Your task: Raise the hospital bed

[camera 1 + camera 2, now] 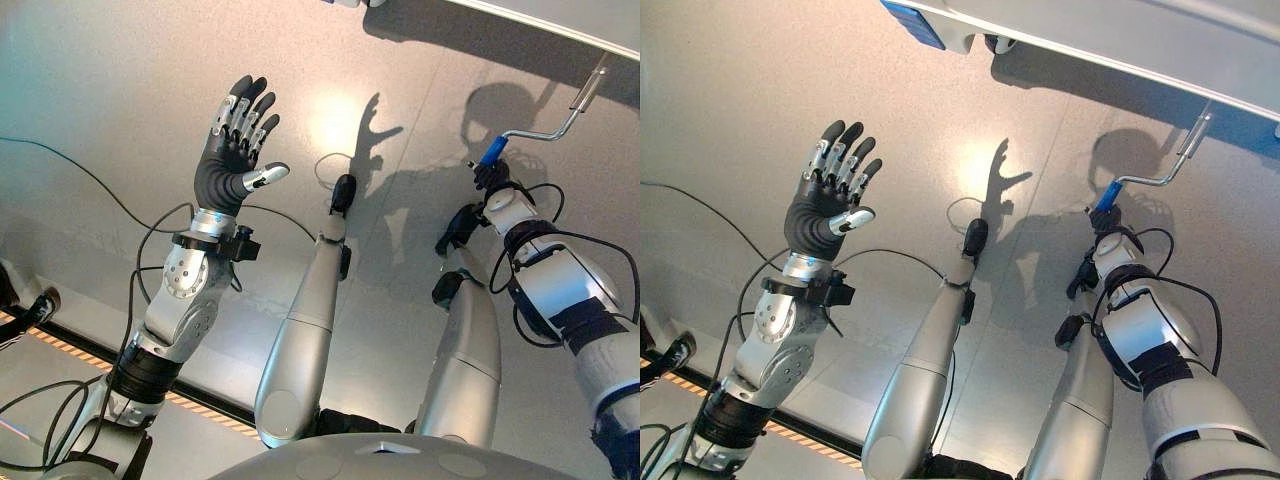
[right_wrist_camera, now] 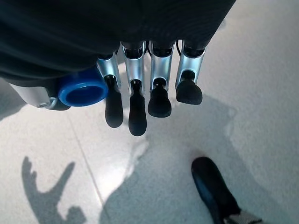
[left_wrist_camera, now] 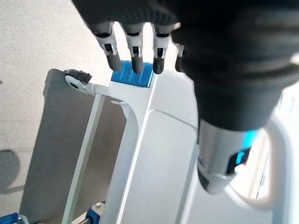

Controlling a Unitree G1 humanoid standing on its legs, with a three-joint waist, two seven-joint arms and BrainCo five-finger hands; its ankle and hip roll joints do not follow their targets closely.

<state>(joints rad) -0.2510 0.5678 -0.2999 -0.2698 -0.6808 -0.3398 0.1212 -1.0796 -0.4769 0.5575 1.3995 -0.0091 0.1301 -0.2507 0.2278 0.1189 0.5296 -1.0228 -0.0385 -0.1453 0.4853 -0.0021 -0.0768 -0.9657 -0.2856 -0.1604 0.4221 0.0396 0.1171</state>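
The right hand (image 1: 490, 178) grips the crank's blue handle (image 1: 491, 152) below the bed frame (image 1: 1110, 40). The left hand (image 1: 235, 140) hovers, fingers spread wide

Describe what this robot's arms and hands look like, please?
Both arms are smooth silver-grey shells with black bands at the joints and thin black cables looping alongside. Each robot hand, the left robot hand and the right robot hand, has a dark ribbed cover over its back and wrist, and silver fingers ending in dark tips.

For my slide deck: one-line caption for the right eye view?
Right hand grips the bed crank's blue handle; left hand raised open.
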